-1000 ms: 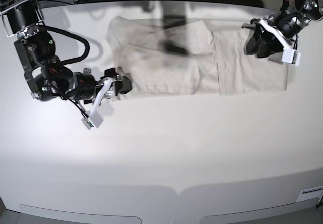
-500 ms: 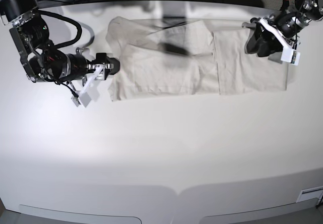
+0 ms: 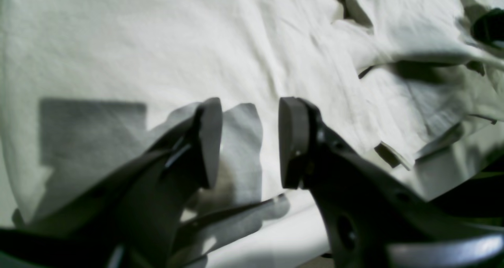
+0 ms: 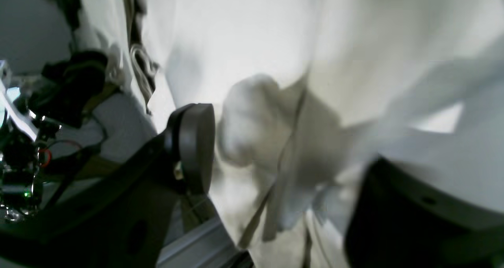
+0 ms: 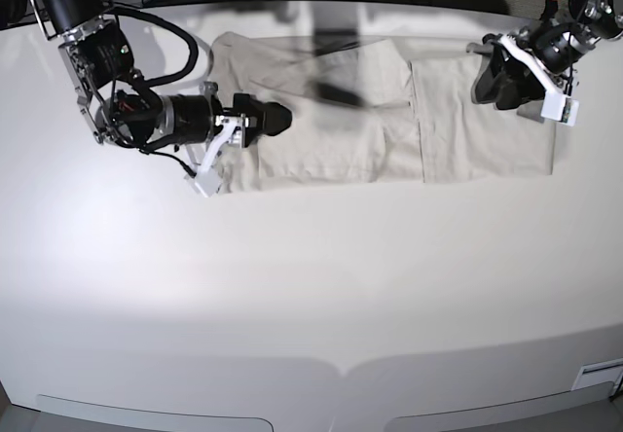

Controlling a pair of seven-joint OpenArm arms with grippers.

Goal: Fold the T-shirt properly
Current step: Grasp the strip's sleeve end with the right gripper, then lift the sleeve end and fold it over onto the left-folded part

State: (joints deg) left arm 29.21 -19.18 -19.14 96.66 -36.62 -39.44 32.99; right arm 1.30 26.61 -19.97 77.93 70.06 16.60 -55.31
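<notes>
Only the base view took in the whole T-shirt (image 5: 389,111), lying folded into a long band across the far side of the white table (image 5: 311,286), with the right gripper (image 5: 275,119) over one end and the left gripper (image 5: 484,80) over the other. The left wrist view alone showed creased cloth (image 3: 236,43) spread flat beyond the left gripper (image 3: 250,142); its jaws stood partly apart with nothing between them. The right wrist view, blurred, showed the right gripper (image 4: 283,158) with jaws spread wide and a bunched fold of shirt (image 4: 267,122) sitting in the gap; whether the pads touched it could not be told. No label or writing was legible anywhere.
</notes>
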